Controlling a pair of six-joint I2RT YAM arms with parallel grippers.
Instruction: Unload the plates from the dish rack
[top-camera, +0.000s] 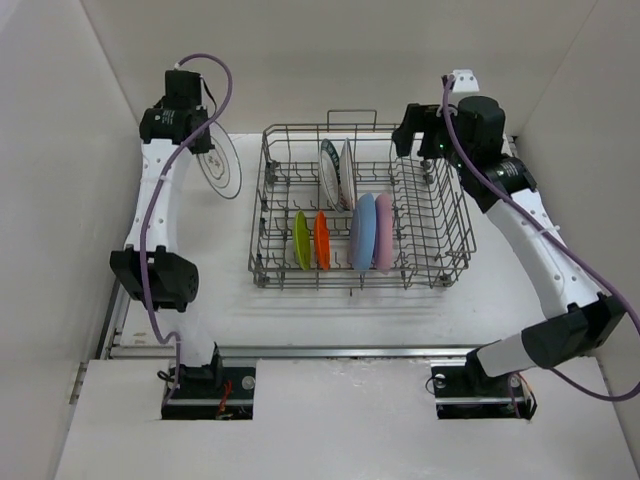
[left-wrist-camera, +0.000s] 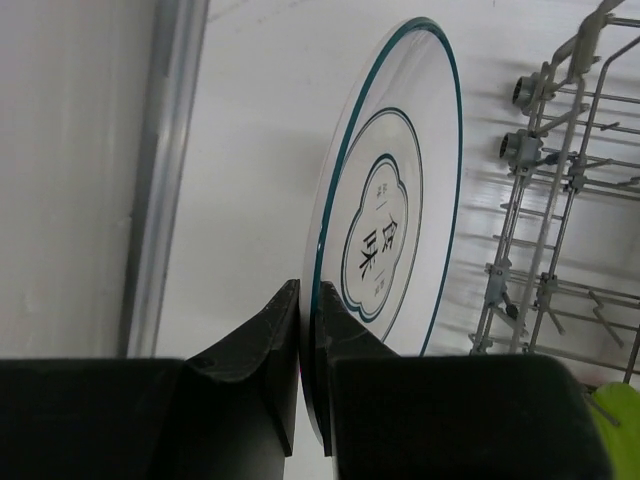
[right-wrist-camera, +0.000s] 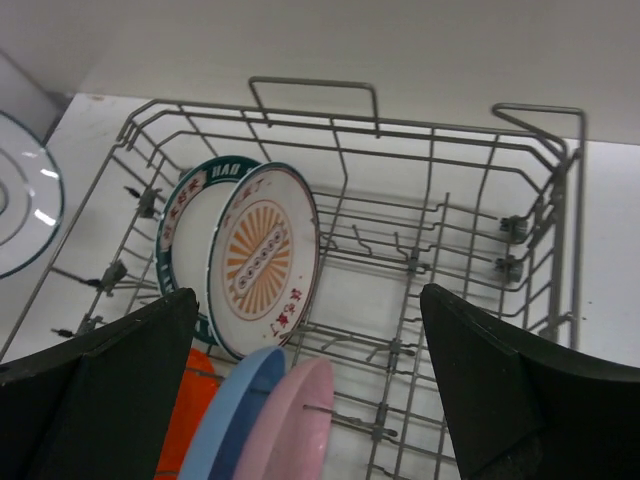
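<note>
My left gripper (top-camera: 203, 141) (left-wrist-camera: 308, 300) is shut on the rim of a white plate with a teal ring and dark characters (top-camera: 222, 166) (left-wrist-camera: 390, 220), held on edge left of the dish rack (top-camera: 440, 215); it also shows in the right wrist view (right-wrist-camera: 20, 195). In the rack stand a lime green plate (top-camera: 301, 240), an orange plate (top-camera: 321, 240), a light blue plate (top-camera: 362, 232), a pink plate (top-camera: 384, 232) and two white patterned plates (top-camera: 337, 172). My right gripper (top-camera: 415, 135) (right-wrist-camera: 308, 292) is open and empty above the rack's back right, to the right of the sunburst plate (right-wrist-camera: 262, 255).
White walls enclose the table on the left, back and right. The rack's tall wire sides (right-wrist-camera: 440, 200) and upright tines (left-wrist-camera: 560, 200) stand around the plates. The teal-rimmed plate (right-wrist-camera: 185, 220) leans behind the sunburst one.
</note>
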